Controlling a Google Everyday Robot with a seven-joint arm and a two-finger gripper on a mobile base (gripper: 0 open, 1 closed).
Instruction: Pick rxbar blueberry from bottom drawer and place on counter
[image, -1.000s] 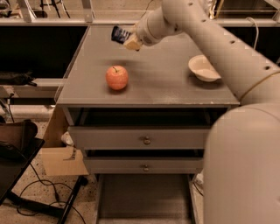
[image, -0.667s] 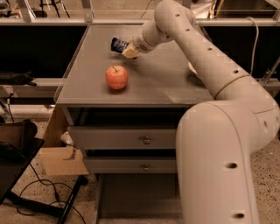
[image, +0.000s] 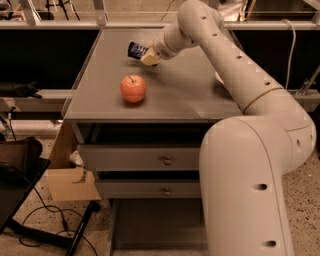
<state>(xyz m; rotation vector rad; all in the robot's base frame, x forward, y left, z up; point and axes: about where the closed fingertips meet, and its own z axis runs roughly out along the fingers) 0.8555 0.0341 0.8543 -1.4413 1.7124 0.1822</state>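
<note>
My gripper is over the far middle of the counter, opening around the rxbar blueberry, a small dark blue bar that sticks out to the left of the pale fingers, just above the surface. The bottom drawer stands pulled out below the cabinet with a plain grey floor. My arm reaches from the lower right across the counter.
A red apple sits on the counter in front of the bar. Two shut drawers with round knobs sit under the counter. A cardboard box and cables lie on the floor at the left.
My gripper has moved lower and a little forward with the bar, closer to the counter surface. My arm now covers the white bowl at the right.
</note>
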